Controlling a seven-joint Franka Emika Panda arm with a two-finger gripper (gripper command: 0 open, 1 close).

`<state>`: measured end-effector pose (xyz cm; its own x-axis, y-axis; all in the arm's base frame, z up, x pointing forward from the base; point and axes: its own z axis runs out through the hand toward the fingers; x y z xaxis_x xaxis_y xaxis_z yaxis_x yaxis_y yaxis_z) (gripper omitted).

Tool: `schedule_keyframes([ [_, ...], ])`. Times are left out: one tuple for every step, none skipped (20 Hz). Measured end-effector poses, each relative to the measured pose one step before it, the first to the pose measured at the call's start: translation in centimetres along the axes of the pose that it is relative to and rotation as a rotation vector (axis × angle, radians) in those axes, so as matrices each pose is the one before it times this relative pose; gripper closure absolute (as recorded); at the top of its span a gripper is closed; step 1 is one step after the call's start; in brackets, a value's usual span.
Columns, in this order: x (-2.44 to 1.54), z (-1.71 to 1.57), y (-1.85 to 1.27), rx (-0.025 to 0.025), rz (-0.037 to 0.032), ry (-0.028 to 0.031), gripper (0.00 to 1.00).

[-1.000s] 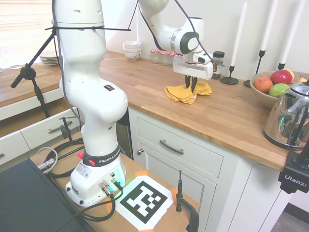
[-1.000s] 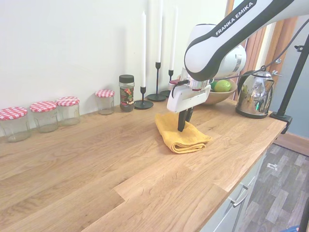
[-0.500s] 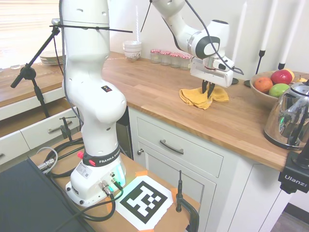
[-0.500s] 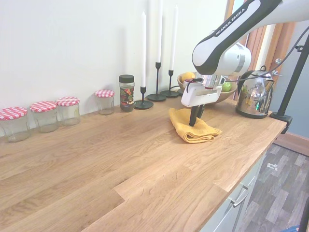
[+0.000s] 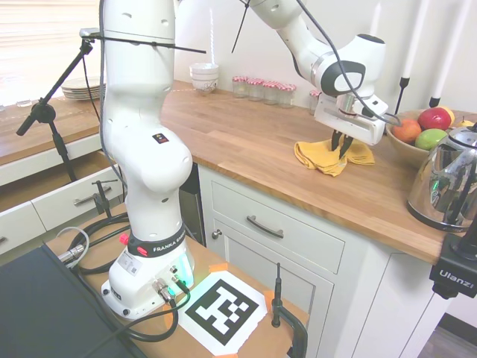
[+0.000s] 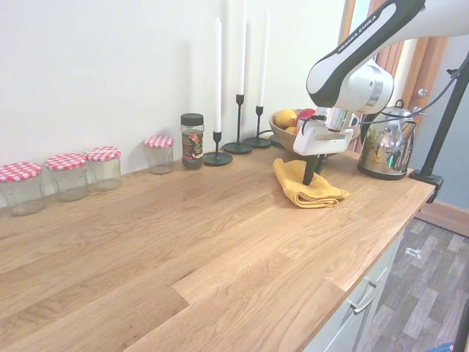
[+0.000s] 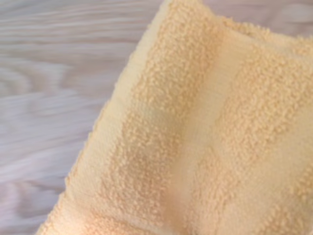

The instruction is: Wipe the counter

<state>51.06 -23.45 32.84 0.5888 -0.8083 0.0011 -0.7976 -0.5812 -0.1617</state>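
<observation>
- Gripper (image 5: 340, 152): fingers closed on the yellow cloth (image 5: 325, 156), pressing it onto the counter (image 5: 246, 138).
- Cloth: folded, lying on the counter just beside the fruit bowl (image 6: 287, 136).

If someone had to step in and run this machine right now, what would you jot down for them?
Claw: fingers pressed down into the folded yellow cloth, shut on it as far as I can tell.
Cloth: flat on the wooden counter, near the fruit bowl and the kettle, clear of both.
Done: in the last second the cloth has been dragged along the counter from nearer the middle toward the kettle end.
Left: the long stretch by the checked-lid jars shows no wiping yet; mind the candlesticks at the back.
</observation>
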Motion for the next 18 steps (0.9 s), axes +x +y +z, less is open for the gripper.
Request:
schedule_keyframes([
  [0.189, -0.067, 0.241, -0.00048, 0.00384, 0.00064, 1.0],
  [0.17, -0.054, 0.212, -0.00056, 0.00351, 0.00048, 1.0],
  [0.146, -0.05, 0.177, -0.00083, 0.00312, -0.00043, 1.0],
  [0.085, -0.04, 0.125, -0.00206, 0.00212, -0.0037, 0.0],
  [0.041, -0.051, 0.07, -0.00399, -0.00039, -0.00617, 0.0],
  [0.0, -0.027, 0.025, -0.00345, -0.00158, -0.00449, 0.0],
  [-0.012, -0.005, -0.005, -0.0014, -0.00094, -0.00153, 0.0],
  [-0.016, -0.014, -0.016, -0.00085, 0.00065, -0.00059, 0.0],
  [-0.042, -0.023, -0.055, -0.00117, 0.00139, -0.00119, 0.0],
  [-0.067, -0.037, -0.083, -0.0009, 0.00082, -0.00127, 0.0],
  [-0.068, -0.061, -0.102, -0.00089, 0.00001, 0.0002, 0.0],
  [-0.085, -0.075, -0.152, -0.0015, -0.00037, 0.00144, 0.0],
  [-0.111, -0.081, -0.203, -0.00152, 0.00035, 0.00181, 0.0],
  [-0.113, -0.098, -0.207, -0.00105, 0.00006, 0.00199, 0.0],
  [-0.099, -0.122, -0.184, -0.00091, 0.00023, 0.0024, 0.0],
  [-0.071, -0.136, -0.134, -0.00324, 0.001, 0.00367, 0.0],
  [-0.047, -0.164, -0.095, -0.00313, 0.00244, 0.0043, 0.0],
  [-0.037, -0.213, -0.082, -0.00072, 0.00363, 0.00417, 0.0],
])
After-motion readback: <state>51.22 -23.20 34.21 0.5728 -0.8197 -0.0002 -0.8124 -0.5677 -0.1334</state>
